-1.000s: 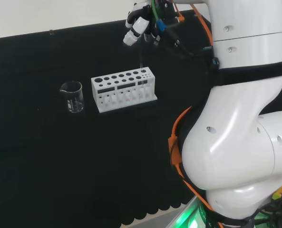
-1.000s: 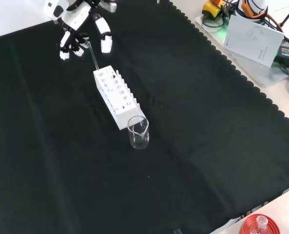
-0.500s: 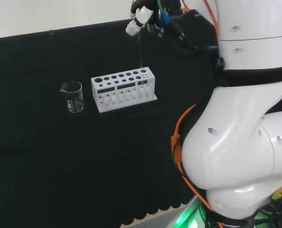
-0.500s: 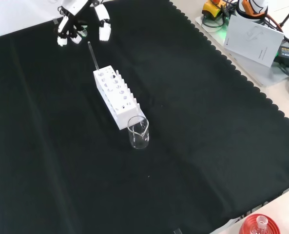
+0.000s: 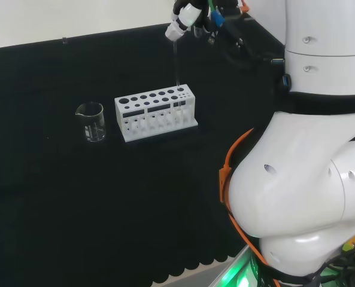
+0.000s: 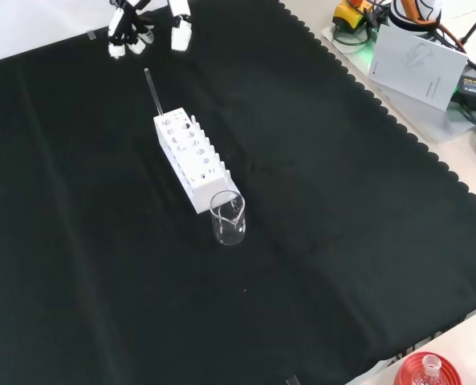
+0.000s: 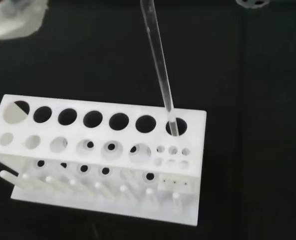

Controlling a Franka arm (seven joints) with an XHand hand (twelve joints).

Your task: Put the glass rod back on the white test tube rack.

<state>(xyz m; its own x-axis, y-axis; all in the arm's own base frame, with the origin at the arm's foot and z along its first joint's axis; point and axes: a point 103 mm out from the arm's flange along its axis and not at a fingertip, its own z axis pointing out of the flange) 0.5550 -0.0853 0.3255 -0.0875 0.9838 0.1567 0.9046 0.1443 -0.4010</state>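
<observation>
Clearly the white test tube rack [image 5: 156, 113] is the anchor of the scene, standing on the black cloth [image 6: 342, 208] with rows of round holes along its top. A small clear beaker [image 5: 91, 121] sits just beside the rack's end, to its left in the head view and nearer the camera in the front view. Above the rack's other end hangs the hand [image 5: 188, 15], its fingers relaxed and apart, clasping nothing. The glass rod [image 7: 160, 70] stands in the end hole of the rack's back row, nearly upright with a slight lean, its top clear of the fingers [image 6: 181, 32].

Judging by this, the rod is already seated and the step in hand is the retreat. To do it well, the hand should rise straight up from the rack with the fingers kept spread, so nothing brushes the rod's top and tips it or drags the light rack sideways.

From the wrist view one can see exactly which hole the rod's lower end enters. The head view gives the rod as a thin pale line rising from the rack toward the hand, while the front view separates rod top and fingers plainly.
</observation>
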